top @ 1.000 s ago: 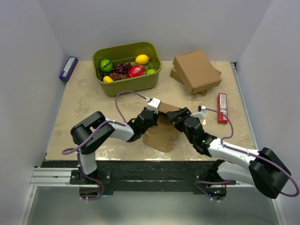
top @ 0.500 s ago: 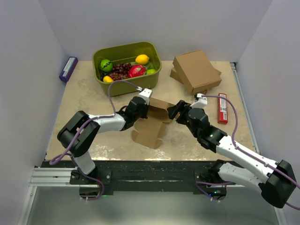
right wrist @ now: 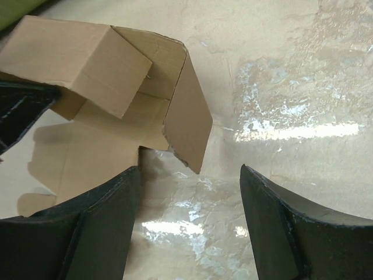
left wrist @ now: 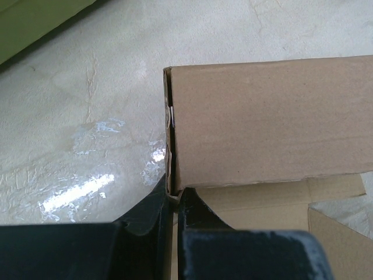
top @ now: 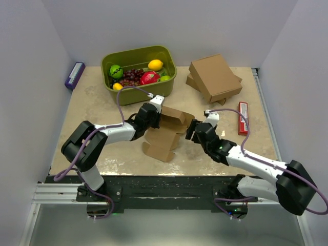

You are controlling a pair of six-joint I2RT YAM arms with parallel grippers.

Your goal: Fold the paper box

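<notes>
Top view: pinches paper box (top: pixel 166 136), mid-way across the table (top: pixel 92 113), at its 11 o'clock edge with left gripper (top: pixel 154 114); hovers right gripper (top: pixel 190 130) at its 3 o'clock, apart

Left wrist: clamped tight on a folded wall's corner

Right wrist: spread wide, holding nothing, facing a raised flap

Could crumple or skid the box if pushed askew against that single pinch

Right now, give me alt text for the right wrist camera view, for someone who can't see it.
A partly folded brown paper box lies on the pale glossy table, one side flap raised. The right claw stands open at the bottom, holding nothing; the left claw meets the box at the left edge.
</notes>
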